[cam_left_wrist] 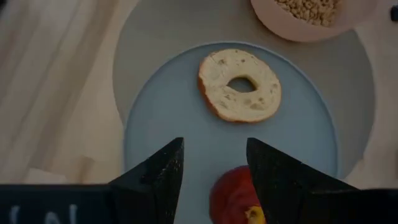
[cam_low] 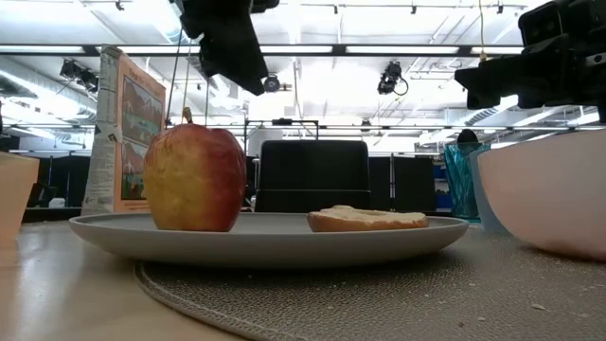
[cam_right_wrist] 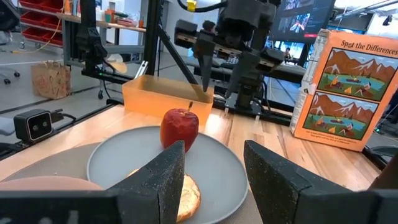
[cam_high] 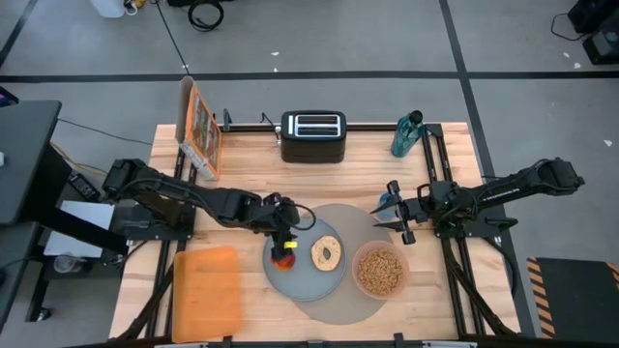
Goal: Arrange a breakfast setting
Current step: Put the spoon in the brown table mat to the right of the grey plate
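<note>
From above, the left gripper (cam_high: pixel 283 235) hangs right over the apple (cam_high: pixel 283 257), which stands upright on the left part of the plate (cam_high: pixel 302 280), with the bagel half (cam_high: pixel 326 252) lying flat beside it, a gap between them. The plate sits on the round mat (cam_high: pixel 358 307), and the bowl (cam_high: pixel 379 271) of cereal rests on the mat's right side, just off the plate. The table-level camera adds what the overhead one hides: the apple (cam_low: pixel 193 177) has its stem up and the left gripper (cam_low: pixel 227 47) is clear above it, not touching. The left wrist camera shows that gripper's jaws apart, the apple (cam_left_wrist: pixel 239 199) below and between its fingers (cam_left_wrist: pixel 155 180). The right gripper (cam_high: pixel 396 215) waits beyond the mat's right edge, near the bowl; its own camera shows its jaws apart too, holding nothing, and faces the apple (cam_right_wrist: pixel 180 129) and a cereal box (cam_right_wrist: pixel 345 93).
</note>
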### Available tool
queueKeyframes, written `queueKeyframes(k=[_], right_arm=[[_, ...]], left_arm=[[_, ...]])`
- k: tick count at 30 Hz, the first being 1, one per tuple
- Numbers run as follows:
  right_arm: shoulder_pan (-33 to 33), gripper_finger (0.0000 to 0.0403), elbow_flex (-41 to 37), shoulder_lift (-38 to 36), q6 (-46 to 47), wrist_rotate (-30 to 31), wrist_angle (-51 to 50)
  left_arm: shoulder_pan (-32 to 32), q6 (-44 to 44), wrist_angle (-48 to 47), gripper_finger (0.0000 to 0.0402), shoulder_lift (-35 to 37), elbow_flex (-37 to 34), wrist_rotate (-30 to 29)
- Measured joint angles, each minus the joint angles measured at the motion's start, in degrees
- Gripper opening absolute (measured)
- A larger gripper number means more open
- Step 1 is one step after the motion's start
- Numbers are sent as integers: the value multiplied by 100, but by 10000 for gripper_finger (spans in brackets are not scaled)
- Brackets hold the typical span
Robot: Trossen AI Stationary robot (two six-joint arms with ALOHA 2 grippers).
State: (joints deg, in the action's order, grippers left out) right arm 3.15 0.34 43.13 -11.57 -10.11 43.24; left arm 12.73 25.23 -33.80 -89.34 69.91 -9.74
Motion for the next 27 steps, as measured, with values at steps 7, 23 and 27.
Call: queueKeyframes(k=[7, 23, 27], right_arm=[[163, 174, 0, 0, 7, 260, 332], [215, 174, 2470, 401, 614, 2195, -2864], [60, 174, 3299, 497, 881, 2633, -4016]], left_arm=[[129, -876, 864, 160, 45, -471, -191], [205, -2191, 5351, 155, 1731, -3973, 366], [201, -2465, 6520, 155, 2123, -4759, 360]])
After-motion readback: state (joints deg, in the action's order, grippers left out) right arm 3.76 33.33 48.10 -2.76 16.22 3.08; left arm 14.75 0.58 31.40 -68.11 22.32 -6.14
